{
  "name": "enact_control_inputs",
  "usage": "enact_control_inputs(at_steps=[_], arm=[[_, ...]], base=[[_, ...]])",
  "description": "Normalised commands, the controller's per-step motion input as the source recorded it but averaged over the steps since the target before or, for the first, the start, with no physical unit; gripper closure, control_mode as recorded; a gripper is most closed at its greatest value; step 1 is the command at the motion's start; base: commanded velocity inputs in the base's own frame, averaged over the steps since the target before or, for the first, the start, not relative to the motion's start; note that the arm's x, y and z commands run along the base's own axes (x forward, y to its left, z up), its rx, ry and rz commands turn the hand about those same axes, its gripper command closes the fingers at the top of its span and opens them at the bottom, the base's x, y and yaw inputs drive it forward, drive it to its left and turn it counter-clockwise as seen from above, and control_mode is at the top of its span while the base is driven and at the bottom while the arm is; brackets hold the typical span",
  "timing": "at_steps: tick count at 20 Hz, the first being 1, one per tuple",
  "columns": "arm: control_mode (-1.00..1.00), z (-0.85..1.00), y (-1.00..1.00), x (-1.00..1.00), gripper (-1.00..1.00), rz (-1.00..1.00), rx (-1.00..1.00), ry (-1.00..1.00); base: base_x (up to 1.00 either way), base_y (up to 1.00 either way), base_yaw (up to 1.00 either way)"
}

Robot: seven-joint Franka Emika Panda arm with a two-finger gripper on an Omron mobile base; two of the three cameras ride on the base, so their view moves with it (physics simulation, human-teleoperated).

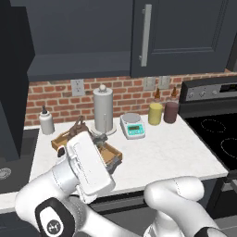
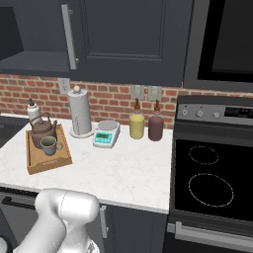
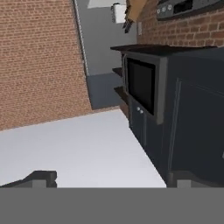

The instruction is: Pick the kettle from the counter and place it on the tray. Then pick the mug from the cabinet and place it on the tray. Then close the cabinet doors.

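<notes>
My end effector [image 3: 111,177] stands wide open with nothing between its tips. It looks away from the work, along a rolled view of brick wall and dark cabinetry.

In the right base view the kettle [image 2: 42,129] and the mug [image 2: 48,145] both sit on the tray [image 2: 63,161], the mug just in front of the kettle, and the tray rests on the left part of the bench [image 2: 126,170]. So I judge both placing steps done, with only the cabinet doors left. The right door [image 2: 123,34] looks shut, its silver handle [image 2: 69,37] along its left edge. To the left of it the cabinet [image 2: 34,62] shows an open shelf, so I take that side as not yet closed. I cannot see where the left door's panel hangs.

What could go wrong: my arm is folded low in front of the tray in the left base view, so lifting toward the cabinet carelessly could clip the kettle's upright handle or drag the tray. The paper towel roll [image 2: 80,112] stands just behind the tray, tall and easy to topple. A push on the door from a bad angle could slide off its edge.

There is open bench between the tray and the stove [image 2: 212,183], and free air above the bench below the cabinet. The scale [image 2: 106,134] and two canisters crowd the back wall.
</notes>
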Motion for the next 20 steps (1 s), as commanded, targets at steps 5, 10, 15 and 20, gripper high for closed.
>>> enact_control_inputs(at_steps=[5,10,15,20], arm=[[-1.0,-0.13,0.41,0.15,-1.0,-0.13,-0.22,0.15],[-1.0,-0.08,0.38,0.12,-1.0,-0.11,-0.2,0.26],[-1.0,-0.13,0.48,0.17,-1.0,-0.01,-0.22,0.32],[-1.0,-0.16,0.44,0.29,-1.0,0.0,-0.17,0.28]], base=[[0.0,0.0,0.0],[0.0,0.0,0.0],[0.0,0.0,0.0],[0.0,0.0,0.0]])
